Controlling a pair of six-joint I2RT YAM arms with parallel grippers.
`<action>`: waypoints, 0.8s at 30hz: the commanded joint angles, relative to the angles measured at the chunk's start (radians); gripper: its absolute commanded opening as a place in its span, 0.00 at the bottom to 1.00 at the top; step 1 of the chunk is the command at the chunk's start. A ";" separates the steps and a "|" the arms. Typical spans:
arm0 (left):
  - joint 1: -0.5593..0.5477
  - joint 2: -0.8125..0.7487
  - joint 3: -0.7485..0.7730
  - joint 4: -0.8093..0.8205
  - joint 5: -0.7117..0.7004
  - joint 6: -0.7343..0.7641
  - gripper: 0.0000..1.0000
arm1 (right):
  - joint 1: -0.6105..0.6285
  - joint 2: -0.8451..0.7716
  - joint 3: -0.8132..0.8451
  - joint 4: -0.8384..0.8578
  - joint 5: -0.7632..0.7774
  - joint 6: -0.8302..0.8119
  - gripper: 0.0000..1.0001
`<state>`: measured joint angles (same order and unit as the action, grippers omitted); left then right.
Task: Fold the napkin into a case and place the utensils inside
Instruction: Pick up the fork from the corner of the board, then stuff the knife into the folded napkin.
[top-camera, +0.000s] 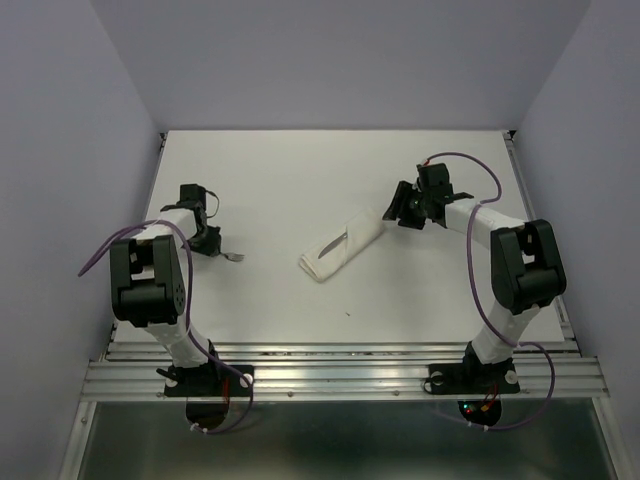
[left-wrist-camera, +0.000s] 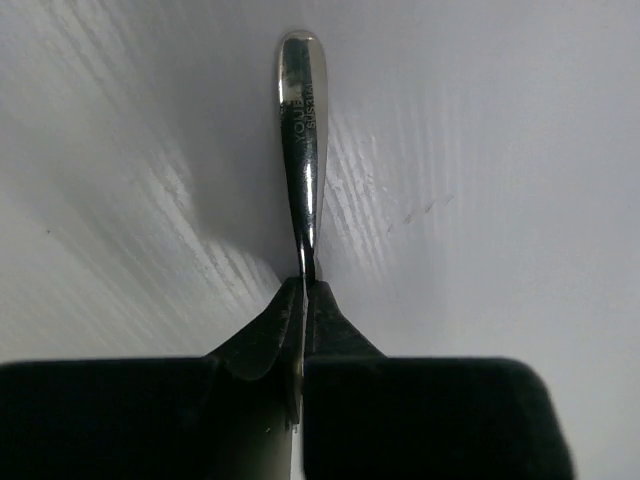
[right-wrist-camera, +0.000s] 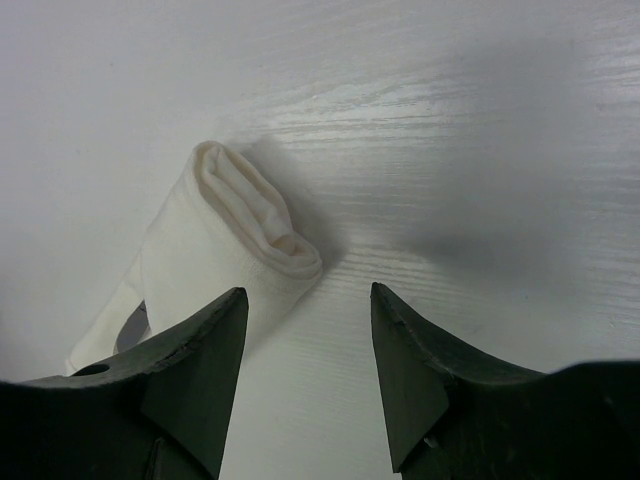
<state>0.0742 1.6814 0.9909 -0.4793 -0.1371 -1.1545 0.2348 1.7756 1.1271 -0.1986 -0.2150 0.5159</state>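
The left fingers (left-wrist-camera: 285, 322) are pressed narrow around the middle of a shiny silver utensil (left-wrist-camera: 303, 130). Its handle runs straight out from their tips, low over the white surface (top-camera: 300, 170), though whether it touches cannot be told. From above, this utensil (top-camera: 233, 257) sticks out toward the middle from the left fingers (top-camera: 208, 240), at the surface's left side, well apart from the napkin.

The napkin is folded into a narrow case (top-camera: 345, 247) that lies on a slant right of centre, its nearer end wider and its far end pointing at the right arm. A slim grey piece (top-camera: 335, 243) shows in the fold (its kind is too small to tell).

The right fingers (right-wrist-camera: 200, 355) stand moderately apart with nothing between them. They are low over the surface just beside the case's rolled far end (right-wrist-camera: 250, 225), which lies ahead of the left-hand finger in that view, outside the gap.
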 joint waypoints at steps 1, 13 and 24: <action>-0.002 0.028 0.002 0.008 -0.018 0.068 0.02 | -0.005 -0.004 0.011 0.034 -0.004 -0.007 0.58; -0.275 0.058 0.236 0.034 -0.052 0.710 0.00 | -0.005 -0.010 0.016 0.033 0.000 0.003 0.58; -0.442 -0.089 0.249 0.131 0.165 1.114 0.00 | -0.005 -0.024 0.000 0.028 0.034 0.007 0.58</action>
<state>-0.3393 1.6855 1.2030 -0.3878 -0.0486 -0.2359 0.2348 1.7756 1.1271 -0.1963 -0.2066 0.5198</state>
